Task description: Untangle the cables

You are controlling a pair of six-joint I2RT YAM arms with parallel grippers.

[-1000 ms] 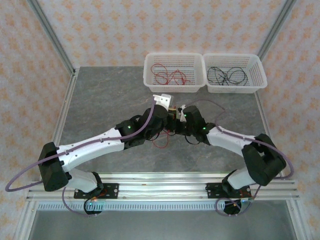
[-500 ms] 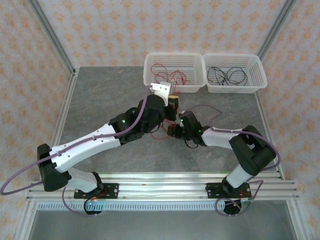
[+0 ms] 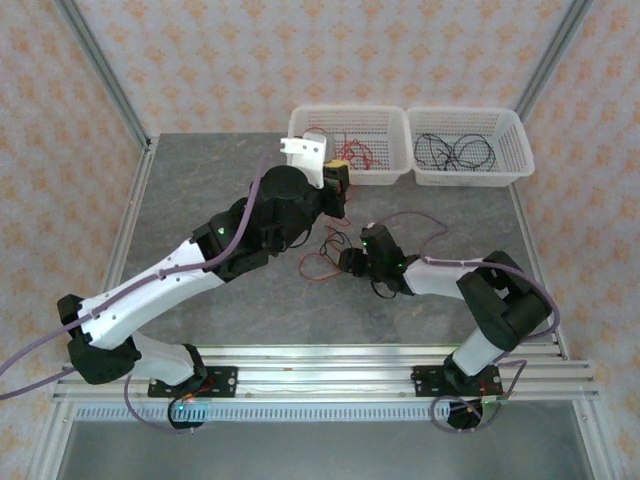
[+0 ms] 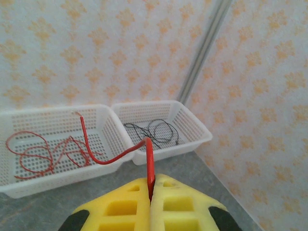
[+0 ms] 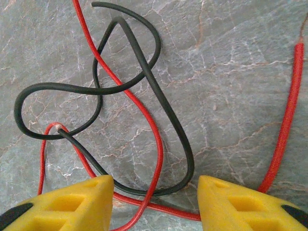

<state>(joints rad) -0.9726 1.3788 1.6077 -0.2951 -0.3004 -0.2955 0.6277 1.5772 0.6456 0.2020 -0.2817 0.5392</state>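
- Two arms that met over the middle of the tabletop (image 3: 200, 200) a second ago are now apart. The left arm (image 3: 170, 280) has swung up and away toward the far baskets, while the right arm (image 3: 450, 275) has stayed low.
- The left gripper (image 3: 335, 182) was already higher than the right one before. It now sits raised just in front of the near rim of the left basket (image 3: 297, 150).
- The left arm stretches diagonally from its base, with its wrist lifted. In the left wrist view, the left gripper (image 4: 150, 192) is pressed together, pinching a red cable (image 4: 115, 156) that curls up out of its tips.
- The right arm is folded back more than before, with its elbow near the tabletop's right edge and its forearm pointing left.
- The right gripper (image 5: 153, 190) is spread and hovers low over the tangle, gripping nothing. Between its fingers, a black cable (image 5: 144, 72) loops over a red strand (image 5: 144, 115) on the stone surface.
- In the top view, that tangle (image 3: 320, 262) lies just left of the right gripper (image 3: 347, 260).
- More red cables (image 3: 345, 152) lie in the left basket, and black cables (image 3: 455, 152) lie in the right basket (image 3: 517, 140).
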